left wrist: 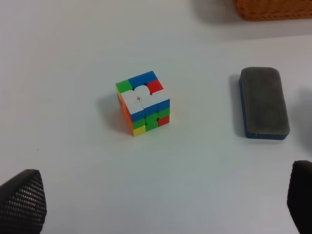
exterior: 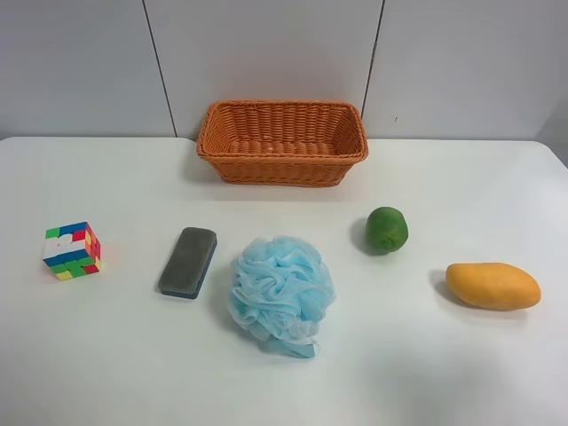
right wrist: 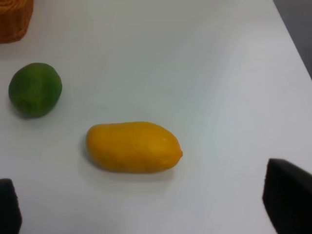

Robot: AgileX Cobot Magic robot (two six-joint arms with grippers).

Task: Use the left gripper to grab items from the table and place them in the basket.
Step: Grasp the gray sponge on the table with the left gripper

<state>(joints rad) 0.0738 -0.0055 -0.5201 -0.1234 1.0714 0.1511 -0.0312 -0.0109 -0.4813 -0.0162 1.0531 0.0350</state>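
Observation:
The orange wicker basket (exterior: 282,142) stands at the back of the white table (exterior: 284,373) and looks empty. In front of it lie a multicoloured puzzle cube (exterior: 71,250), a dark grey eraser block (exterior: 188,262), a light blue bath puff (exterior: 280,293), a round green fruit (exterior: 387,229) and a yellow-orange mango (exterior: 493,286). The left gripper (left wrist: 161,200) is open, its fingertips (left wrist: 22,200) wide apart above the table near the cube (left wrist: 144,102) and eraser (left wrist: 263,102). The right gripper (right wrist: 146,204) is open near the mango (right wrist: 133,146) and green fruit (right wrist: 35,89). Neither arm shows in the exterior high view.
A grey panelled wall (exterior: 284,53) rises behind the table. The table's edge shows in the right wrist view (right wrist: 292,39). A corner of the basket shows in the left wrist view (left wrist: 273,9) and in the right wrist view (right wrist: 14,19).

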